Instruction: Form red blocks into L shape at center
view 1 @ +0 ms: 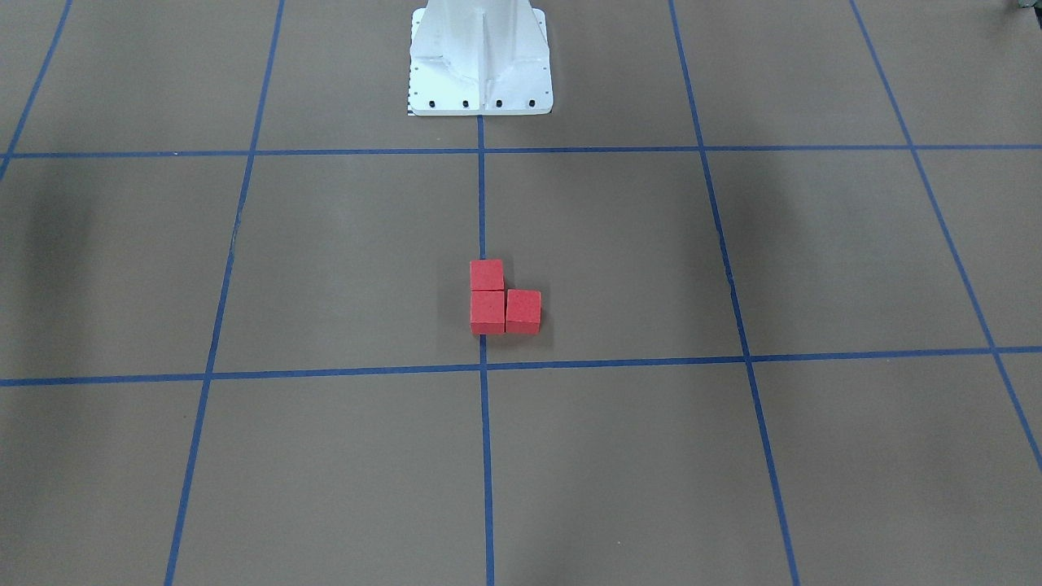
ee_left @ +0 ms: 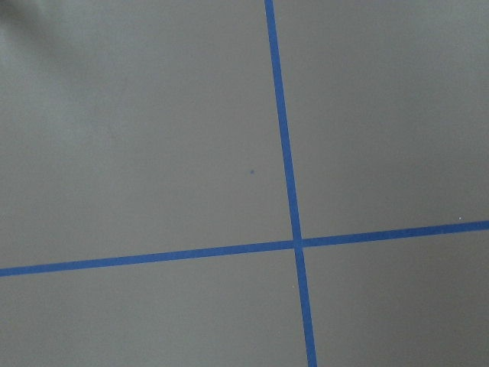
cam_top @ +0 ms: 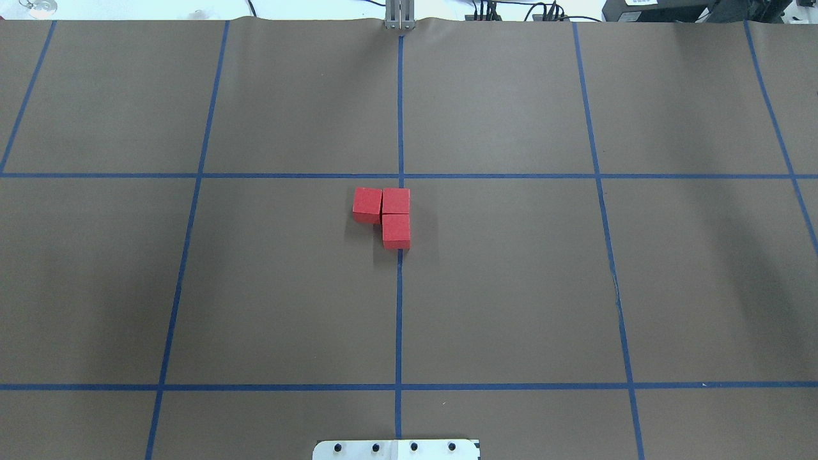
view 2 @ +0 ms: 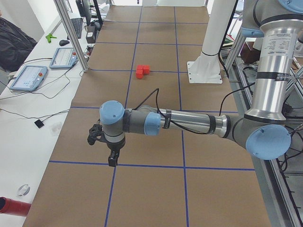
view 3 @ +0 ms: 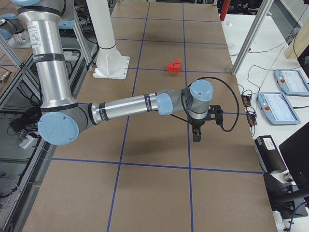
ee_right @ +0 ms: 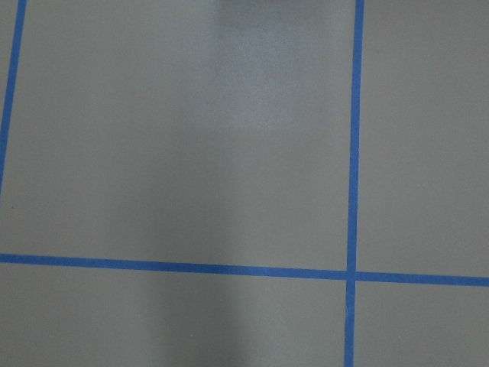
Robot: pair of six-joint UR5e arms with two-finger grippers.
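Three red blocks (view 1: 488,312) (cam_top: 396,201) sit touching in an L on the brown surface. Two of them lie in a row on the middle vertical line of the center (cam_top: 399,287), and one sits beside the row's far end. They also show as a small red cluster (view 2: 142,71) (view 3: 173,65) in the side views. My left gripper (view 2: 112,160) hangs over the table's left end, far from the blocks. Over the right end hangs my right gripper (view 3: 197,136), equally far away. I cannot tell whether either is open or shut. Both wrist views show only bare surface and blue tape.
The white robot pedestal (view 1: 480,65) stands on the middle line at the robot's side. Side benches hold teach pendants (view 2: 28,77) (view 3: 282,107), a keyboard and cables. Aluminium frame posts (view 2: 71,33) stand at the table's ends. A person's dark sleeve (view 2: 12,42) shows beyond the left bench.
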